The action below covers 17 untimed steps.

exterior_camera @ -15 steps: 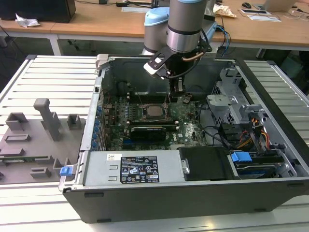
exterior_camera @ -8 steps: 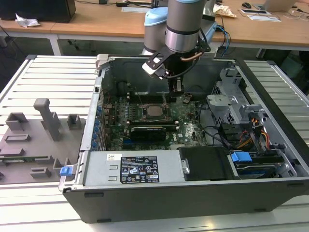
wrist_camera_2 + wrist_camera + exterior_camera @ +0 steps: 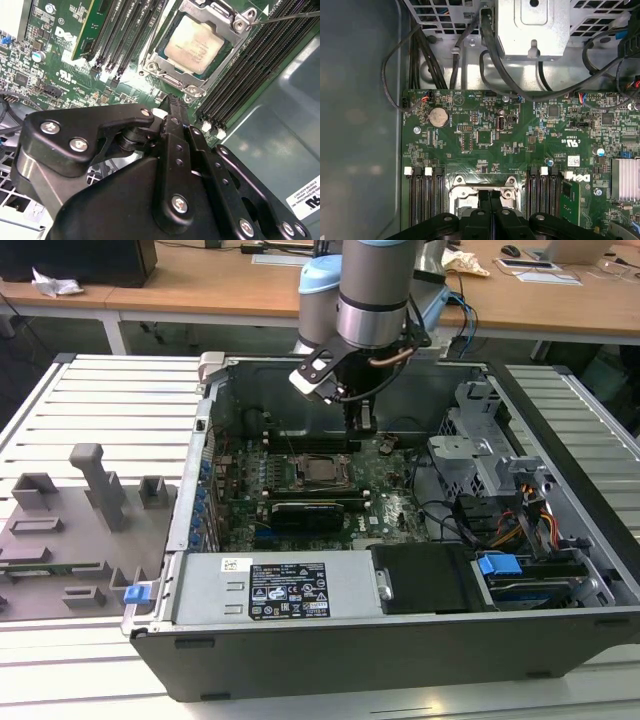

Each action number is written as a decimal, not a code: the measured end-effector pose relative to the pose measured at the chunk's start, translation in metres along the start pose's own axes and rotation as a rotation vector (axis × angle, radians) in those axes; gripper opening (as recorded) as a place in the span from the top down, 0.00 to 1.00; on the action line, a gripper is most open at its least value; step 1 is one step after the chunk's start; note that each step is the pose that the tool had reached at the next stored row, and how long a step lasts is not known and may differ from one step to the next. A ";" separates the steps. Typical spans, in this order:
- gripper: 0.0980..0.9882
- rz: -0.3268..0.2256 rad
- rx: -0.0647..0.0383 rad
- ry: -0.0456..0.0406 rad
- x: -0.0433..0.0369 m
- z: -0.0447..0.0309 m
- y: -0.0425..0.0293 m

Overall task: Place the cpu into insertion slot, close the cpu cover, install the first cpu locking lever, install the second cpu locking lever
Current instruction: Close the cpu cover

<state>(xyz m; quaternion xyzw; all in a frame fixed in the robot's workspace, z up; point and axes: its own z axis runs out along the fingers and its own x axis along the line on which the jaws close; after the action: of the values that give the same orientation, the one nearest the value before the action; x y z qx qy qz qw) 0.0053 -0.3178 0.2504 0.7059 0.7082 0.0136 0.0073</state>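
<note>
The cpu (image 3: pixel 194 44), a pale metal square, lies flat in the socket on the green motherboard (image 3: pixel 520 145). The grey cpu cover (image 3: pixel 165 67) is folded down around it as a frame. A thin lever rod (image 3: pixel 287 16) runs out from the socket's corner. My black gripper (image 3: pixel 168 102) hangs just above the board beside the socket, fingers pressed together with nothing between them. In the first wrist view the gripper (image 3: pixel 490 195) overlaps the socket's metal edge (image 3: pixel 482 181). In the exterior view the gripper (image 3: pixel 362 425) stands just behind the cpu (image 3: pixel 322 472).
Black memory slots (image 3: pixel 235 75) flank the socket on both sides. A metal drive cage (image 3: pixel 470 445) and cable bundles (image 3: pixel 470 55) sit at the exterior view's right. The case walls (image 3: pixel 205 470) enclose the board. A grey fixture tray (image 3: pixel 70 530) lies outside the case.
</note>
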 end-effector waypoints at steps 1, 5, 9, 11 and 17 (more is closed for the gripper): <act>0.99 0.000 0.000 0.0000 0.0000 0.0000 -0.0007; 0.99 0.000 0.000 0.0000 0.0000 -0.0001 -0.0027; 0.99 0.000 0.000 0.0000 0.0000 -0.0001 -0.0044; 0.99 0.000 0.000 0.0000 0.0000 -0.0001 -0.0053; 0.99 0.000 0.000 -0.0001 0.0000 -0.0001 -0.0104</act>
<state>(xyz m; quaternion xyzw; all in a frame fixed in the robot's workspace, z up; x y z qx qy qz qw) -0.0052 -0.3178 0.2502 0.7058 0.7082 0.0136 0.0073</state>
